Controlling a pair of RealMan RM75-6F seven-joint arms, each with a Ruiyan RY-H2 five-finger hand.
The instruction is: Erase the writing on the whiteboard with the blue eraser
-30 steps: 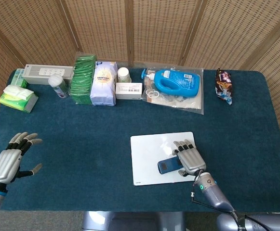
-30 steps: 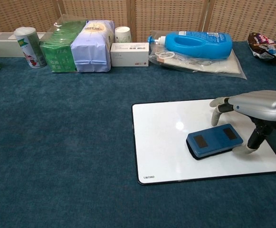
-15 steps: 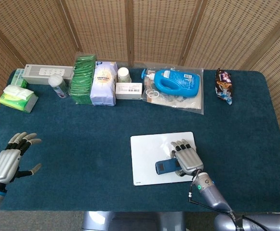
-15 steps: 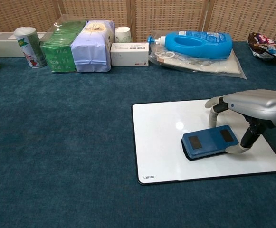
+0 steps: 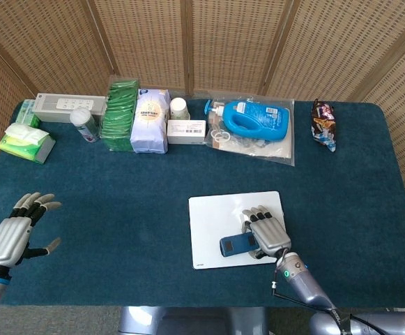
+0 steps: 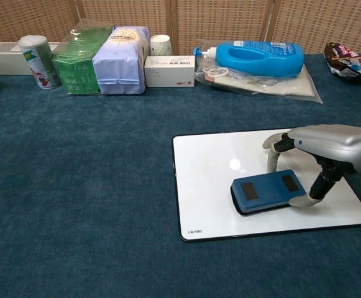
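Teal cloth covers the desk [image 5: 118, 202], and at its near left edge the left hand [image 5: 14, 230] hovers palm-down, fingers spread apart and holding nothing. Well beyond it, along the far edge, stand a green tissue pack [image 5: 26, 142], a white can [image 6: 35, 61], green and pale-blue packets [image 6: 102, 59], a small white box [image 6: 169, 70] and, further right, a blue detergent bottle [image 6: 255, 58] lying on a clear bag. To the right, the whiteboard [image 6: 208, 167] lies flat on the cloth, its visible surface white. The right hand [image 6: 320, 149] reaches over the board's right part and grips the blue eraser [image 6: 267, 191] at its right end, fingers behind it and thumb in front. The eraser rests flat on the board, left of the palm.
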